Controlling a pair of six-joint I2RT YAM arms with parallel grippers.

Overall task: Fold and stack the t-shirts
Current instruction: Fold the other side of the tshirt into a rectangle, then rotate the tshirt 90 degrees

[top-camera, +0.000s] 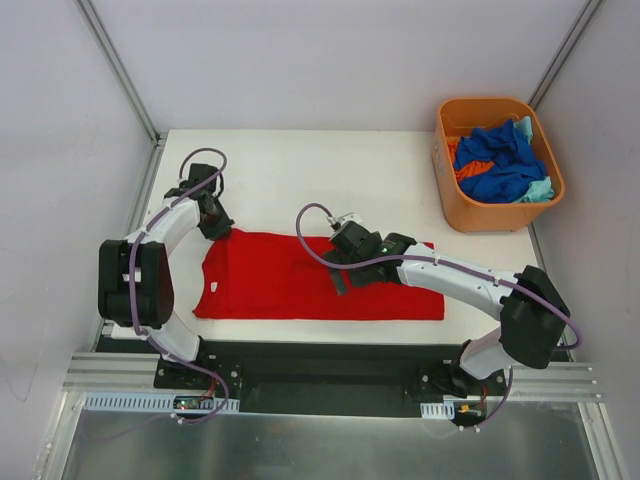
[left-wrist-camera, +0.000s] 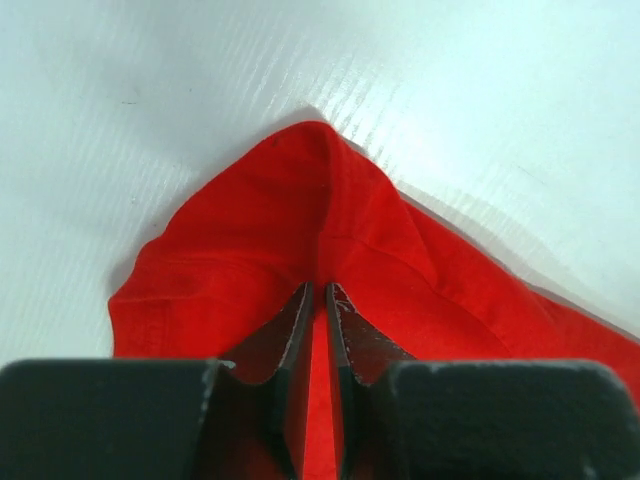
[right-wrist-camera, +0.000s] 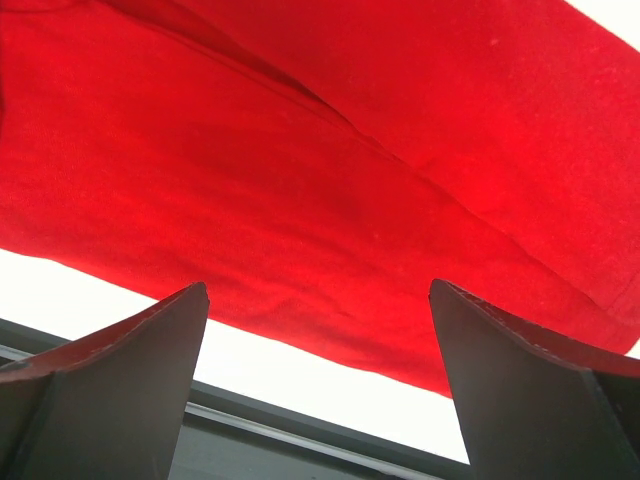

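A bright red t-shirt lies flat on the white table, folded into a long strip. My left gripper is at its far left corner, shut on a pinched fold of the red cloth. My right gripper is open and hovers over the middle of the shirt; the red cloth fills its view, with the shirt's near edge between its fingers. Blue, orange and pale teal t-shirts lie heaped in the tub.
An orange plastic tub stands at the table's far right corner. The table's near edge and a dark rail run just below the shirt. White walls enclose the table.
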